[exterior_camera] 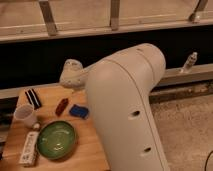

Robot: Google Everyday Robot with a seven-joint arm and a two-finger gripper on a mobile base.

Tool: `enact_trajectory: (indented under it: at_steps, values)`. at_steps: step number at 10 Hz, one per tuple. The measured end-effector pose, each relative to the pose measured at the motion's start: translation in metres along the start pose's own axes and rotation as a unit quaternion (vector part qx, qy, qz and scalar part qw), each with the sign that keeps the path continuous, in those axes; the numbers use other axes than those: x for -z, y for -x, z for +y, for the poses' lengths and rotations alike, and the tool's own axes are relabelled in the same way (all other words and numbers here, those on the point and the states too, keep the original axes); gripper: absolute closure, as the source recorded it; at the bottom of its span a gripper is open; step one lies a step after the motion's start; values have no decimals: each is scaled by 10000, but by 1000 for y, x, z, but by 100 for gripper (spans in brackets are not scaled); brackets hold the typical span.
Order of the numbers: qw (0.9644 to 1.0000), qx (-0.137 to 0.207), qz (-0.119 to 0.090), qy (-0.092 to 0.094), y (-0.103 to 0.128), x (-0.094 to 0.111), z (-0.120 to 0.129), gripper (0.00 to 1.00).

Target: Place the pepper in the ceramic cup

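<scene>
Gripper, as far as this view allows, sits at the arm's pale end above the worktop's far edge, spread wide and empty. Just nearer lies the pepper, with the blue block beside it on the right, the ceramic cup to its left and the green bowl nearest.

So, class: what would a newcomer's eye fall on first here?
The huge white arm fills the middle, its claw over the table's far edge. Left of it, a green bowl sits near the front, with a red pepper and white cup behind it.
</scene>
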Motion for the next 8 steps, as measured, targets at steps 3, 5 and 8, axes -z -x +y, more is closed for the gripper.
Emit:
enact_trajectory:
  at_steps: [3, 5, 8]
  values:
    - [10000, 4, 11, -2, -1, -1, 0, 20]
    - [10000, 3, 10, -1, -1, -1, 0, 20]
    - [9998, 109, -125, -56, 1, 5, 8, 20]
